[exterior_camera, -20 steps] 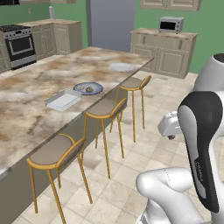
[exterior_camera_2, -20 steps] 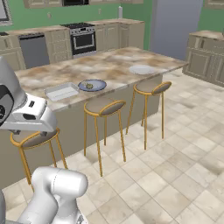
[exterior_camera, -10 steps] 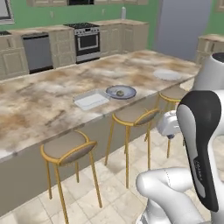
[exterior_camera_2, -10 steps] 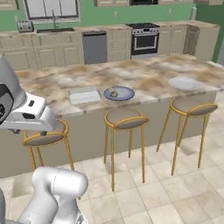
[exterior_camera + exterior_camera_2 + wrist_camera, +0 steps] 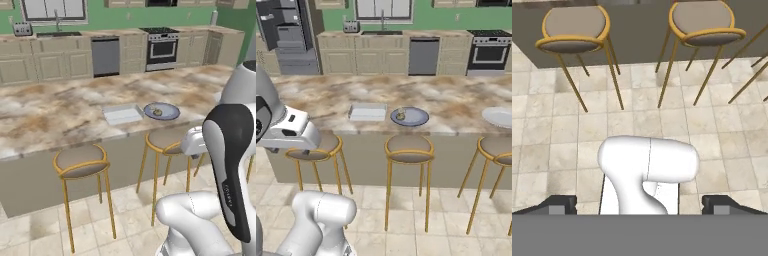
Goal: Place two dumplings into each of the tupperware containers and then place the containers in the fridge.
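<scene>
Pale, shallow tupperware container point(image 5: 121, 113) at mid-frame on marbled island counter point(image 5: 45, 112), beside blue-grey plate point(image 5: 162, 111) carrying tan dumpling point(image 5: 157, 111). Gripper point(image 5: 640, 205) at bottom edge over floor tiles, fingertips spread wide, holding nothing.

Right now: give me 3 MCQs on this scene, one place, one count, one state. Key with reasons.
1. Where does the tupperware container sit relative to the plate in the right base view?
A. to its left
B. to its right
C. on top of it

2. How many stools show in the hand view?
A. none
B. two
C. four

3. How do the gripper's jaws stand?
A. shut on a dumpling
B. shut, holding nothing
C. open, holding nothing

Key: 1 A, the tray lies on the island counter left of the blue-grey plate. 2 B, one stool and a second stool. 3 C, the gripper has its tips far apart over the floor.
</scene>
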